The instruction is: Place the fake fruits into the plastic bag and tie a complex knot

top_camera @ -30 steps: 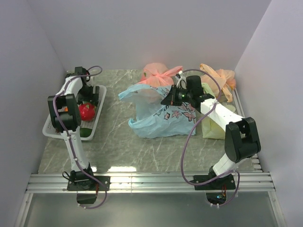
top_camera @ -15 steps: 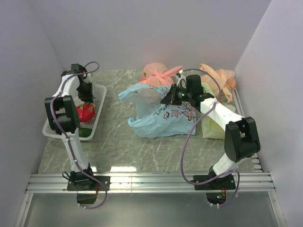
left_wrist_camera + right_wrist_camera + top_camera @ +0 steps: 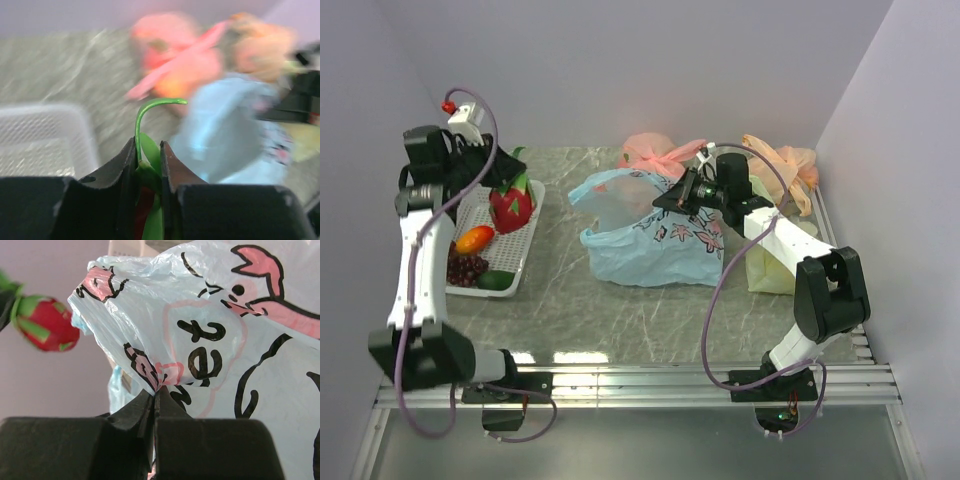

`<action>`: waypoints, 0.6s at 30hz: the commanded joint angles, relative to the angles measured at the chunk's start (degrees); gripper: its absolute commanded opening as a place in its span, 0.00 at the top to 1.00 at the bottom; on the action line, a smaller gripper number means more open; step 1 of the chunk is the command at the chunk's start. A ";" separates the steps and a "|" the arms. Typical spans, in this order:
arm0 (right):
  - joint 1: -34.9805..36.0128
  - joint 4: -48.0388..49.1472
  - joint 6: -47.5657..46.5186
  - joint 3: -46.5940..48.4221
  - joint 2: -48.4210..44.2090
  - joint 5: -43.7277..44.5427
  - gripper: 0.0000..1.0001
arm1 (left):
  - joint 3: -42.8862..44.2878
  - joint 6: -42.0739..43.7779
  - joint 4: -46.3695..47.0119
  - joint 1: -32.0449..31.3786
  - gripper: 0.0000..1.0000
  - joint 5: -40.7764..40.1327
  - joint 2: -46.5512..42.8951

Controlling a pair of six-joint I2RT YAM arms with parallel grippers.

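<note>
The left gripper (image 3: 148, 172) is pinching narrowly on the green tips of the dragon fruit (image 3: 512, 205). Its jaws are closing on the leaves, and one thin green tip is curling up from between them. The red body is hanging below the fingers, over the far end of the tray (image 3: 527, 248). In the right wrist view it is showing against the left side wall.

The right gripper (image 3: 154, 402) is clamping fully on a fold of the bag (image 3: 650, 250), holding the printed edge up so that the film is standing above the table (image 3: 620, 310). The bag is sitting mid-table between the two arms, well apart from the dragon fruit.

In the tray, the orange fruit (image 3: 473, 238), the grapes (image 3: 467, 268) and the green fruit (image 3: 495, 281) are lying in a row toward the near end.

Behind the bag, a pink bag (image 3: 655, 155) and an orange bag (image 3: 785, 160) are resting by the back wall. A yellow-green bag (image 3: 765, 272) is lying beside the right arm, to the right of the bag.
</note>
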 commanded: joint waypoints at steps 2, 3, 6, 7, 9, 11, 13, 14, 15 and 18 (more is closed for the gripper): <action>-0.25 3.28 2.73 0.95 -0.79 -1.78 1.00 | -7.18 -9.80 26.48 -7.63 1.00 12.17 -6.26; -0.24 2.59 2.29 0.87 -0.79 -2.39 1.00 | -7.45 -10.49 29.37 -9.30 0.99 12.00 -6.52; 0.02 4.33 2.28 -0.45 -1.67 -3.71 1.00 | -7.80 -13.31 36.92 -16.49 1.00 10.51 -5.83; 0.11 4.51 2.37 -0.63 -1.67 -4.24 1.00 | -8.15 -13.48 39.05 -18.18 1.00 7.89 -5.04; 0.28 6.09 2.89 -1.59 -1.85 -4.94 1.00 | -10.08 -11.57 44.57 -23.00 0.99 4.72 -3.55; 0.37 7.49 3.68 -2.56 -1.67 -6.26 1.00 | -13.05 -8.67 47.49 -26.18 0.99 -2.47 -2.49; 0.37 8.90 4.65 -3.09 -1.76 -6.70 1.00 | -15.35 -6.82 53.62 -29.43 0.99 -5.74 -0.47; 0.37 9.52 5.18 -3.61 -1.76 -6.96 1.00 | -16.66 -5.94 54.79 -30.57 0.99 -10.19 0.32; 0.37 10.65 6.49 -3.88 -1.76 -6.88 1.00 | -17.37 -4.97 55.93 -32.50 0.99 -11.46 1.81; 0.37 14.51 10.87 -5.20 -1.67 -6.35 1.00 | -21.50 -5.92 59.45 -35.49 1.00 -17.17 3.22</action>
